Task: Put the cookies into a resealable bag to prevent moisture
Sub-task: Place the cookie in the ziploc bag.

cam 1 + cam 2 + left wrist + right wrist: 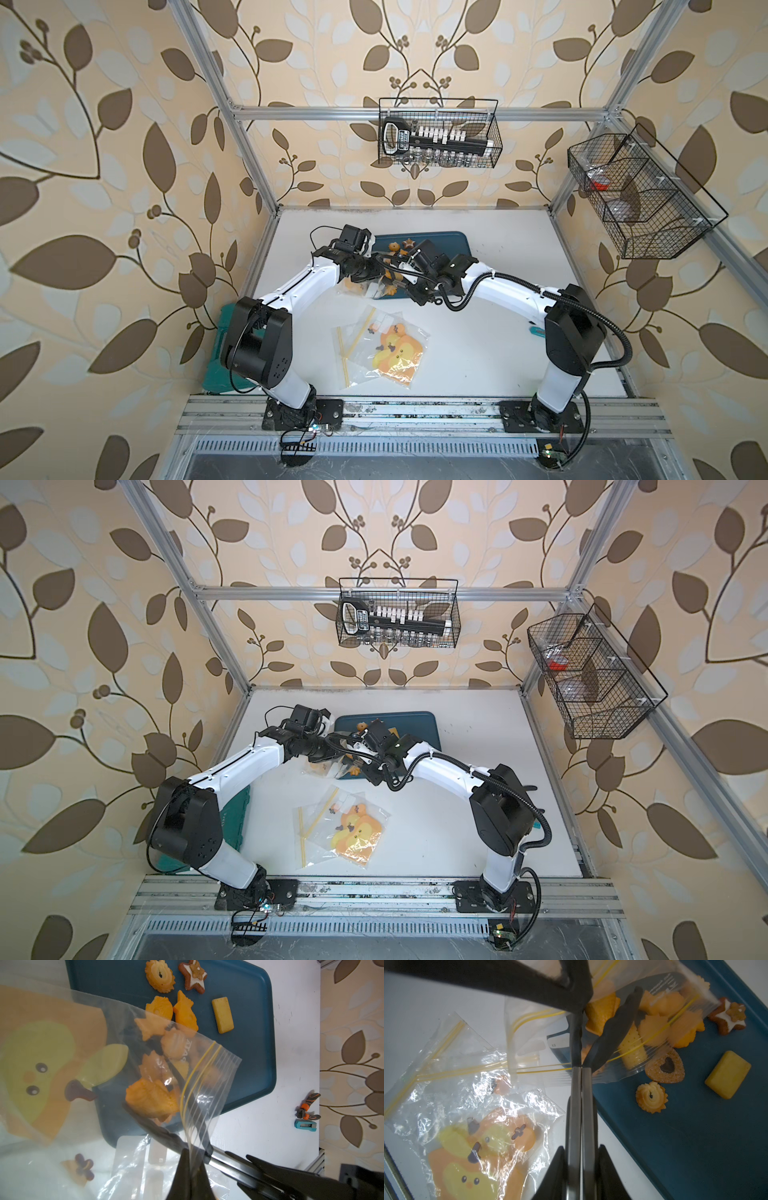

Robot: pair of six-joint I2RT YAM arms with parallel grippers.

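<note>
Cookies (160, 976) — we see some in the clear bag (209, 1076), some loose on the blue tray (249, 1022) | left gripper (190, 1169) pinches the bag's zip edge | right gripper (581, 1149) clamps tongs (579, 1095) — tips inside the bag

1. In both top views we look steeply down from high above the near edge of the white surface (478, 332) (432, 825), facing the back wall (332, 62); the whole scene fits in, far off.
2. Those two views sit side by side and share nearly everything, with a small sideways shift.
3. From the left wrist we look very close past the left end effector (190, 1157), across the bag (207, 1076) to the blue tray (249, 1043).
4. From the right wrist we look equally close along the right end effector (602, 1022), with spare bags (477, 1084) beside it.
5. Both wrist views share the tray, the bag's zip edge and the loose cookies (160, 976).
</note>
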